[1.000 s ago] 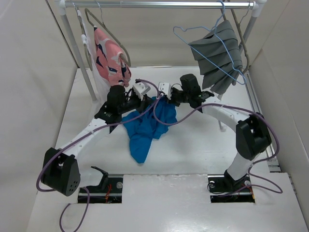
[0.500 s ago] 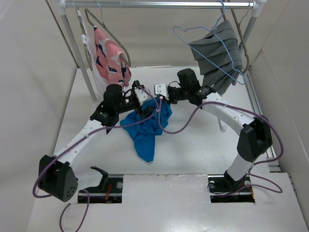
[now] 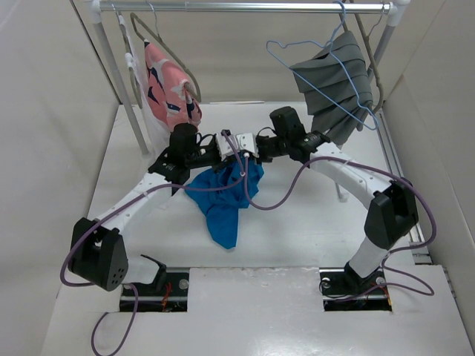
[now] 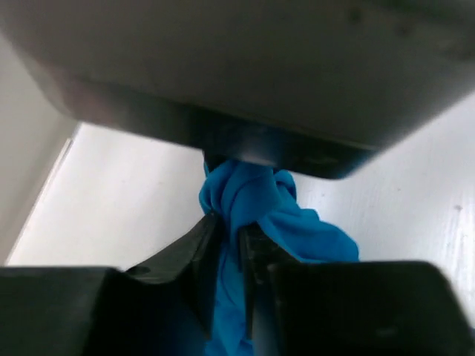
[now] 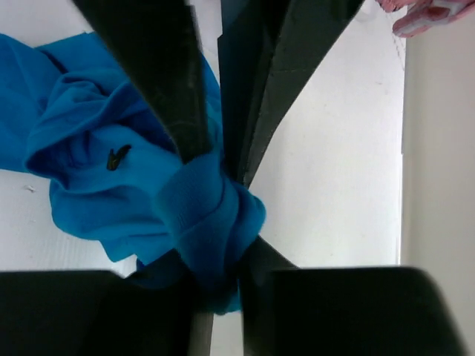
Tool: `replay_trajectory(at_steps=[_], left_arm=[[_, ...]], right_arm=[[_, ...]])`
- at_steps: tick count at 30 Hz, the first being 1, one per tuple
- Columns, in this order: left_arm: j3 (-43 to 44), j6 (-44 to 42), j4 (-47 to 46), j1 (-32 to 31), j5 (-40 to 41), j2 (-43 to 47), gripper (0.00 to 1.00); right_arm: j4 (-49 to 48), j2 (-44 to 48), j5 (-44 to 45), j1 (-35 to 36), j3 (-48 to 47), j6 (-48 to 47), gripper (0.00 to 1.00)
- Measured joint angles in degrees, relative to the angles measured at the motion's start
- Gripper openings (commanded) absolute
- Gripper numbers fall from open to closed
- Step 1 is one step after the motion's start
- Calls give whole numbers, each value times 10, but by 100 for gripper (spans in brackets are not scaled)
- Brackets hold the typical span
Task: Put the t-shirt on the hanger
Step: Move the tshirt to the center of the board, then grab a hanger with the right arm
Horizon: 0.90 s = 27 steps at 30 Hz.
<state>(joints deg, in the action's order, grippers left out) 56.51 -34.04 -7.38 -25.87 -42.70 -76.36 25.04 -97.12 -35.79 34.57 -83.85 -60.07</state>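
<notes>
Since half a second ago the left gripper (image 4: 230,226) has swung in toward the right gripper (image 5: 221,159), so they're pretty much nose to nose now. Left fingers are pinched on a bunch of the t-shirt (image 3: 223,200), and the right ones are clamped on a wad of the same blue cloth. It hangs from both, with its lower end draped on the table (image 3: 312,222). The hanger (image 3: 273,46) is up on the rail (image 3: 245,7), against the pleated grey cloth (image 3: 338,81), well apart from the shirt.
</notes>
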Motion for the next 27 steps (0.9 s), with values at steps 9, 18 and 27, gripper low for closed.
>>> replay_trajectory(at_steps=[9, 18, 27], left_arm=[[-3, 62, -4, 0, 18, 0, 0], [-7, 118, -4, -1, 94, 2, 0], [-7, 131, 3, -1, 102, 0, 0]], right_arm=[[55, 24, 59, 0, -17, 4, 100], [164, 65, 118, -5, -297, 41, 98], [174, 88, 136, -116, -525, 105, 76]])
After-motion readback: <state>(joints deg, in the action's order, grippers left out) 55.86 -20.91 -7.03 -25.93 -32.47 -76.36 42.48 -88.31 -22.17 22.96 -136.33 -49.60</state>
